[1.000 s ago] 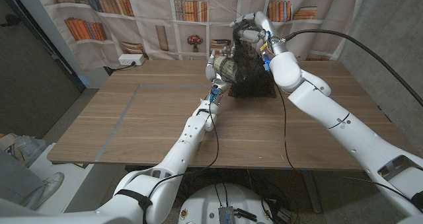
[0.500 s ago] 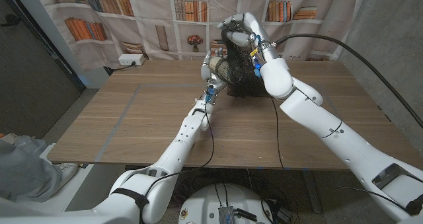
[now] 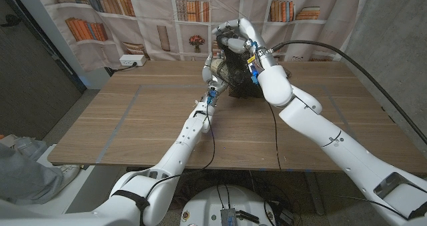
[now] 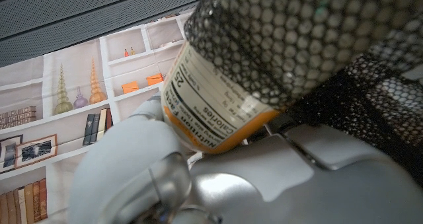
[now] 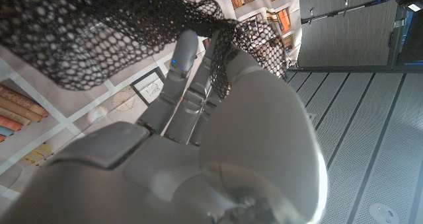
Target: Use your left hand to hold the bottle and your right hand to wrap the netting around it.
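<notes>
Across the bare desk (image 3: pixel 133 119), at upper centre of the frame, the left hand (image 3: pixel 211 67) grips the bottle (image 3: pixel 221 69) just above the far side. Black netting (image 3: pixel 239 73) already cloaks most of it. Above, the right hand (image 3: pixel 235 34) has its fingers (image 5: pixel 188 85) clenched on the netting's top; I'd judge the wrap well underway, not finished.

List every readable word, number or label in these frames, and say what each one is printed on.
"Calories": on the white nutrition label of the orange-banded bottle held in the left hand, half covered by black mesh netting.
"25" or similar large digits beside it: partly cut off, uncertain.
Remaining label print: too small and blurred.
Book spines on the bookshelf backdrop: unreadable.
</notes>
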You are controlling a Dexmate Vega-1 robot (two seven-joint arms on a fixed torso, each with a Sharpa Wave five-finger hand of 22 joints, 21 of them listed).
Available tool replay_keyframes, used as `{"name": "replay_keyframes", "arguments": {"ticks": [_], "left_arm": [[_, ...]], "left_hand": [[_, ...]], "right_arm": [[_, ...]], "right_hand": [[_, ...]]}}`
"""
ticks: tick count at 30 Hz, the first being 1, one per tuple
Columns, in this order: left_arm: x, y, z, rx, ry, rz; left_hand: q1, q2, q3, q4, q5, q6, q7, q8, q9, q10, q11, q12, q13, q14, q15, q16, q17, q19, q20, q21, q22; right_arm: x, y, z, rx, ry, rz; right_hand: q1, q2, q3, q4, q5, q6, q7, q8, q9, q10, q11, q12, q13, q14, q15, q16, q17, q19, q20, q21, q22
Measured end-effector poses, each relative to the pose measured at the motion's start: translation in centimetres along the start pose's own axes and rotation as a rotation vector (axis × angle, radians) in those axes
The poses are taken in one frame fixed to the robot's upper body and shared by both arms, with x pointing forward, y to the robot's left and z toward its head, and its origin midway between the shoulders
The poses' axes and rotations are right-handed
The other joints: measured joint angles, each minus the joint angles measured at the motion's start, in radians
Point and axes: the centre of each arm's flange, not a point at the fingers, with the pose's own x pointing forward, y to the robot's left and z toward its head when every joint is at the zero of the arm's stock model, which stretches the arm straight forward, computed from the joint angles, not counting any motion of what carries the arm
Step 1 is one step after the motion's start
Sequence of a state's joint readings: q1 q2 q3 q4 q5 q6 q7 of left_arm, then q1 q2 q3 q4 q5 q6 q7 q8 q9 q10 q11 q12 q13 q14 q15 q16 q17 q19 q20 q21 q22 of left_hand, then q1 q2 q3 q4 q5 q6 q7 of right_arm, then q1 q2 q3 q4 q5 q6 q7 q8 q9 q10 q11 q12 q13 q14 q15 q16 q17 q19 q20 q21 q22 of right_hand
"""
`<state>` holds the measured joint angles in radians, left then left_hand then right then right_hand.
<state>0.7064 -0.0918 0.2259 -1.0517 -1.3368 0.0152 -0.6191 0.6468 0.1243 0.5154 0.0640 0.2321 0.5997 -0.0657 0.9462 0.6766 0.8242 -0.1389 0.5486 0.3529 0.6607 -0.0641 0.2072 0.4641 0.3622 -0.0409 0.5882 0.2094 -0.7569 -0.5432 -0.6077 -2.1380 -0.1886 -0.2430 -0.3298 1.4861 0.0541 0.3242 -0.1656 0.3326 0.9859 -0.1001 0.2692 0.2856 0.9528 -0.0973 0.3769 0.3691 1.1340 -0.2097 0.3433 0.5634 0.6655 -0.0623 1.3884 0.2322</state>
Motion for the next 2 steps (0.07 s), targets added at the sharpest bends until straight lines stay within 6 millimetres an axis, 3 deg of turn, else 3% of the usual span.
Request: {"name": "replay_keyframes", "arguments": {"ticks": [2], "left_arm": [[-0.06,-0.03,0.15,0.01,-0.005,0.001]], "left_hand": [[0.0,0.0,0.0,0.0,0.0,0.0,0.0,0.0,0.0,0.0,0.0,0.0,0.0,0.0,0.0,0.0,0.0,0.0,0.0,0.0,0.0]], "right_arm": [[-0.15,0.01,-0.02,0.004,0.001,0.001]], "right_hand": [[0.0,0.0,0.0,0.0,0.0,0.005,-0.005,0.0,0.0,0.002,-0.002,-0.003,-0.001,0.0,0.0,0.0,0.0,0.0,0.0,0.0,0.0]]}}
